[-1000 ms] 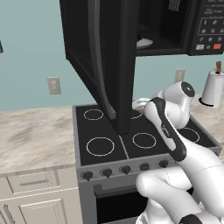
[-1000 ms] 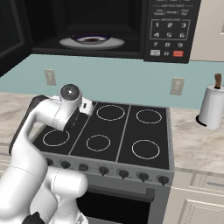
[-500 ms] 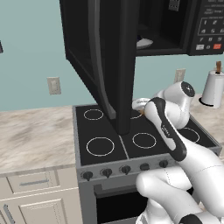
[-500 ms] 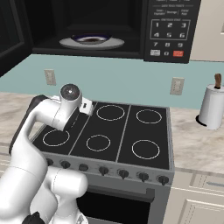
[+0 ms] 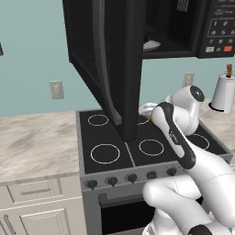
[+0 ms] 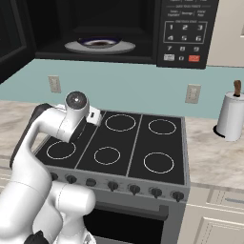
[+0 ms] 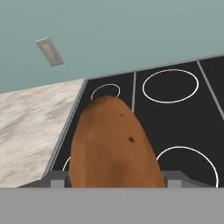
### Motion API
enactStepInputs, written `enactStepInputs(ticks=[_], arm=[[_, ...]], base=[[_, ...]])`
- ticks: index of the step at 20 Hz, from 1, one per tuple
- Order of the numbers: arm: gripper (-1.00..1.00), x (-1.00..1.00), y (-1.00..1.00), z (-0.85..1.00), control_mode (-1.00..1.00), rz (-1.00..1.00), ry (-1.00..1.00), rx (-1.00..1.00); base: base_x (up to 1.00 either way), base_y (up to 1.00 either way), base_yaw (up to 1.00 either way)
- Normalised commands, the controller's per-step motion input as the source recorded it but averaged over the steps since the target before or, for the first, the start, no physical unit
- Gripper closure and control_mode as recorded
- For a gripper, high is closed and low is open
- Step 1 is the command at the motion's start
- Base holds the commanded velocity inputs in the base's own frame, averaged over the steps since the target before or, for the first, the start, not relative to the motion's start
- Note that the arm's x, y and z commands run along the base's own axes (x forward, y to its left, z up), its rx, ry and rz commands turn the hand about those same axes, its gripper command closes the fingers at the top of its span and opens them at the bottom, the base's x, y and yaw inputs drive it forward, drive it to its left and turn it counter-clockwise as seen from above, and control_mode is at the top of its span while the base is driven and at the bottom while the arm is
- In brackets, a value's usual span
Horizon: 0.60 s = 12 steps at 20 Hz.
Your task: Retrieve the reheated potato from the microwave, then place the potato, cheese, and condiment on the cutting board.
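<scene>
A brown potato looms large in the hand view, and my gripper is shut on it, the potato pressed between the two fingers. It hangs over the left rear of the black stovetop. In the right base view the gripper sits low over the stove, below the microwave. The microwave's door stands swung wide open. Inside, its glass turntable plate holds a blue-rimmed dish. The cheese, condiment and cutting board are out of view.
The open door hangs down in front of the arm in the left base view. A marble counter runs left of the stove. A paper towel roll stands on the counter to the right. Stove knobs line the front.
</scene>
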Motion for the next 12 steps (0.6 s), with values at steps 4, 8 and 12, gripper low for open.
enactStepInputs(ticks=[4, 8, 12], arm=[[1.00, 0.00, 0.00, 0.00, -1.00, 0.00, 0.00, 0.00], [1.00, 0.00, 0.00, 0.00, 1.00, 0.00, 0.00, 0.00], [1.00, 0.00, 0.00, 0.00, 1.00, 0.00, 0.00, 0.00]], base=[[0.00, 0.00, 0.00], [0.00, 0.00, 0.00], [0.00, 0.00, 0.00]])
